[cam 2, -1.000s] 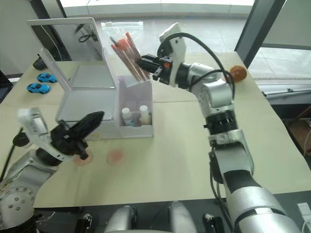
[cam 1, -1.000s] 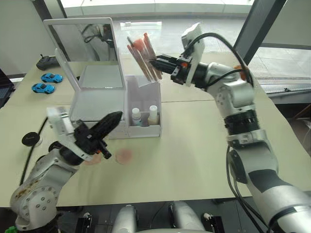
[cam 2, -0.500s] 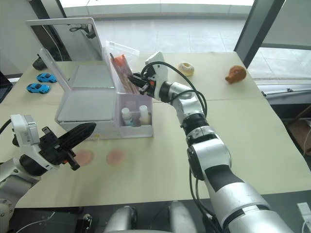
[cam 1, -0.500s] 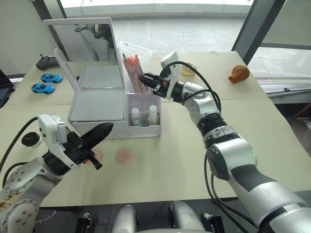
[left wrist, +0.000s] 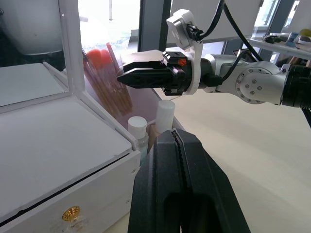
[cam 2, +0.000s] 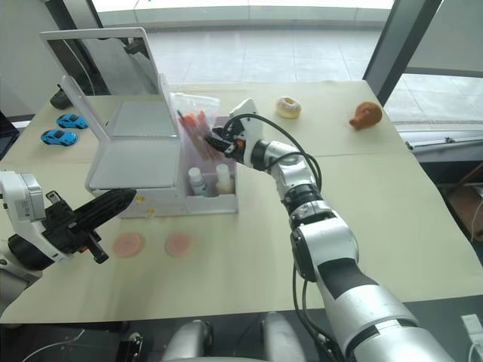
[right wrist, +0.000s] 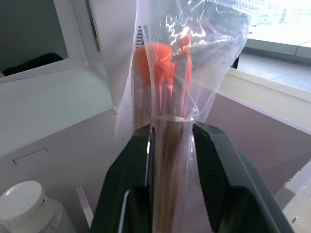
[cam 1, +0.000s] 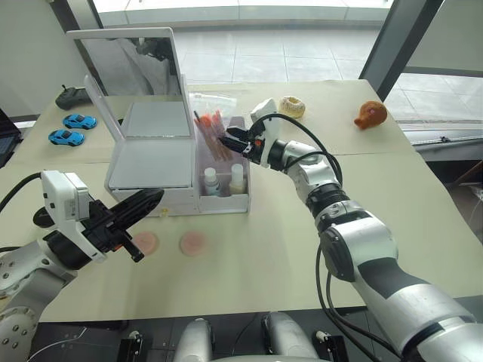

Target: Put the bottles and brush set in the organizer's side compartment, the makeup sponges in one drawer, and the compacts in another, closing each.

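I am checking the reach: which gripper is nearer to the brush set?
Right. The right gripper is at the brush set, fingers on either side of it in the side compartment. The left gripper is off in front of the organizer, shut.

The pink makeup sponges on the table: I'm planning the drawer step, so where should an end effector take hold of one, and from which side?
Each makeup sponge lies flat on the table, apart from its twin, so probably come straight down and pinch across its round rim. The left end effector hovers nearest, fingers together; it would need to open first.
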